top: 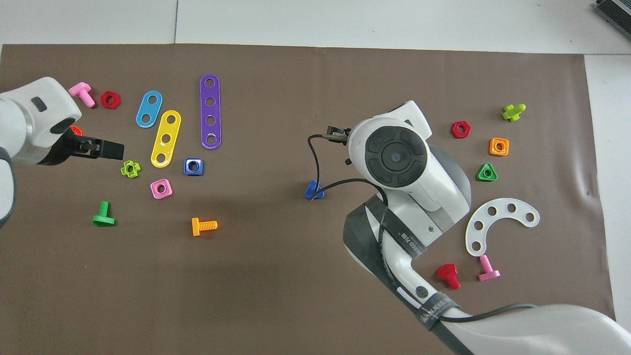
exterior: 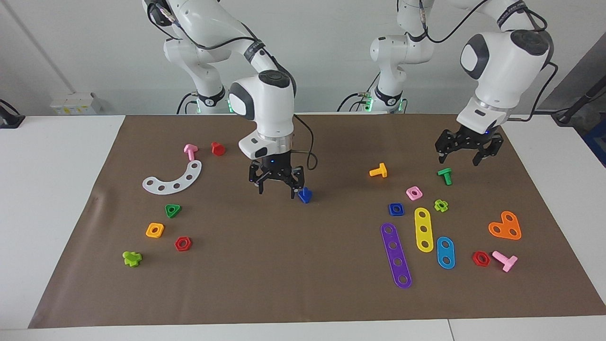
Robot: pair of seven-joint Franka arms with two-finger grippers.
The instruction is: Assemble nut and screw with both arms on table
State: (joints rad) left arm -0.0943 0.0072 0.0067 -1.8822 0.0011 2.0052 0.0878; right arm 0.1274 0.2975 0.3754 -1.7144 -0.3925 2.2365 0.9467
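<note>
The blue screw (exterior: 305, 194) (top: 313, 190) lies on the brown mat (exterior: 303, 293) near the middle of the table (exterior: 52, 199). My right gripper (exterior: 276, 189) hangs open well above the mat beside the screw, toward the right arm's end, with nothing between its fingers. In the overhead view the right arm's wrist covers that gripper. The blue nut (exterior: 396, 209) (top: 192, 166) lies flat among loose parts toward the left arm's end. My left gripper (exterior: 458, 158) is open and empty in the air near the light-green nut (exterior: 445, 175).
Around the nut lie a pink nut (exterior: 414, 192), a yellow strip (exterior: 423, 229), a purple strip (exterior: 396, 255), a light-green nut (exterior: 441, 205) and an orange screw (exterior: 378, 171). A white curved strip (exterior: 173, 179), a green triangular nut (exterior: 173, 210) and an orange nut (exterior: 155, 230) lie toward the right arm's end.
</note>
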